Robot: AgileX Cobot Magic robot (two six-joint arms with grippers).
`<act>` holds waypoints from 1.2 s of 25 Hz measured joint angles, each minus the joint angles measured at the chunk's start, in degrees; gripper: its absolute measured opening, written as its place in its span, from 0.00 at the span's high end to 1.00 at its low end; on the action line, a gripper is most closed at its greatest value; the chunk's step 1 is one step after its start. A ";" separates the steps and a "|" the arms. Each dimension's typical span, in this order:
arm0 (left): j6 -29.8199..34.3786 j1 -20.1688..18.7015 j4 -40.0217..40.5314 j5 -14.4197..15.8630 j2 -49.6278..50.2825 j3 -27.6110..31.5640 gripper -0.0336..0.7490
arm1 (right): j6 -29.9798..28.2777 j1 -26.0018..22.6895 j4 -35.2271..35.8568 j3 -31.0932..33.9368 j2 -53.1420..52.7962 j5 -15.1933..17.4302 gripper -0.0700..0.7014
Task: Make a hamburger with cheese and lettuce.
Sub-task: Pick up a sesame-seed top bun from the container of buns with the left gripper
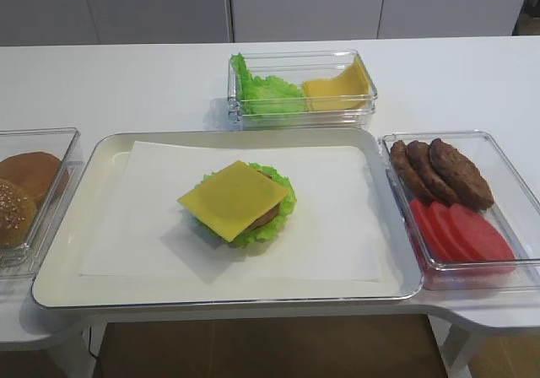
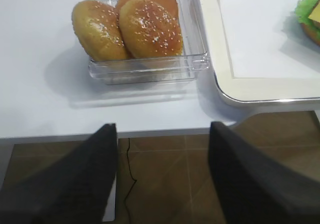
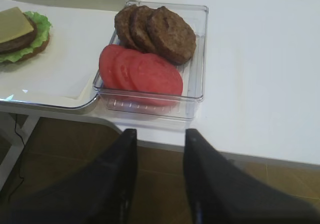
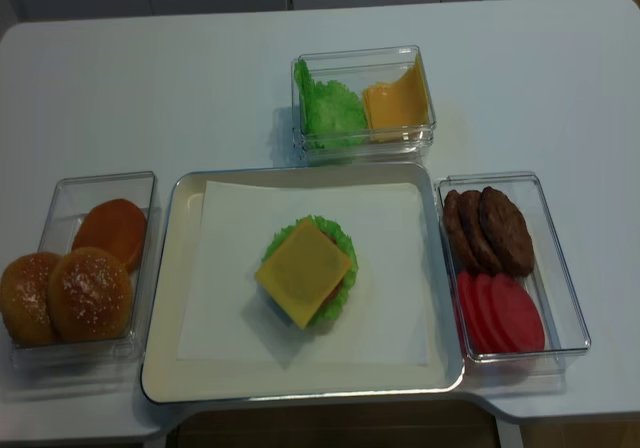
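The cheese (image 1: pixel 234 199) hides most of the patty (image 1: pixel 265 218) — only an edge shows.

Mostly plastic and paper on the bench, from what I saw.

The cheese (image 1: pixel 234 199) looked smooth and waxy-matt, the lettuce (image 1: pixel 278 213) ruffled with a slight plastic sheen. Under them I saw matt white paper (image 1: pixel 337 218) on a glossy cream tray (image 1: pixel 93 226). The bins (image 4: pixel 545 268) were clear shiny plastic, the patties (image 3: pixel 167 34) rough and grainy, the seeded buns (image 2: pixel 150 29) glossy, and the table (image 4: pixel 150 88) smooth white.
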 joint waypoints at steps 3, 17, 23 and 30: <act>0.00 0.00 0.00 0.00 0.00 0.00 0.41 | 0.00 0.00 0.00 0.00 0.00 0.00 0.60; 0.00 0.00 0.00 0.00 0.00 0.00 0.41 | 0.00 0.00 -0.04 0.00 0.00 0.00 0.60; 0.00 0.00 -0.85 0.00 0.00 0.00 0.41 | 0.00 0.00 -0.04 0.00 0.00 0.00 0.60; -4.29 0.00 0.03 2.18 3.90 -5.56 0.41 | 0.00 0.00 -0.04 0.00 0.00 0.00 0.60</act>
